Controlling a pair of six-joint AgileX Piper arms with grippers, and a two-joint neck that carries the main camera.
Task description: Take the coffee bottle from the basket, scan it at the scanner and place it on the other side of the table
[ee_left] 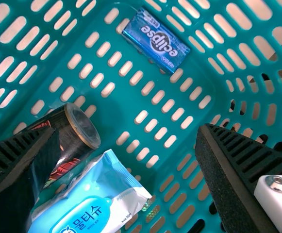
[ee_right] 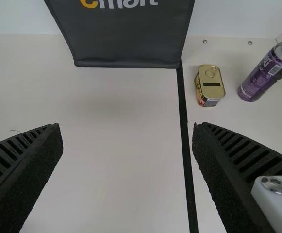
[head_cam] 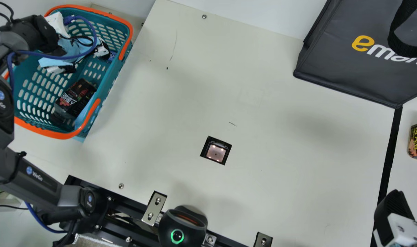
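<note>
My left gripper (head_cam: 86,62) is inside the teal basket (head_cam: 109,80), over its far part. The dark coffee bottle (head_cam: 76,96) with red lettering lies nearer the basket's front. In the left wrist view, my left gripper (ee_left: 128,133) stands wide open above the basket floor; the bottle (ee_left: 77,133) lies partly hidden behind one finger, beside a light-blue wipes pack (ee_left: 94,194). The scanner's square window (head_cam: 216,151) is set into the table. At the main view's lower right is my right gripper (head_cam: 393,209); the right wrist view shows the right gripper (ee_right: 127,130) open and holding nothing.
A blue tin (ee_left: 156,41) lies in the basket. A dark bag (head_cam: 345,65) stands at the back right. Beyond the black tape line (ee_right: 184,126) are a can of meat (ee_right: 210,87) and a purple can (ee_right: 267,73). A device with a green ring (head_cam: 177,236) sits at the front edge.
</note>
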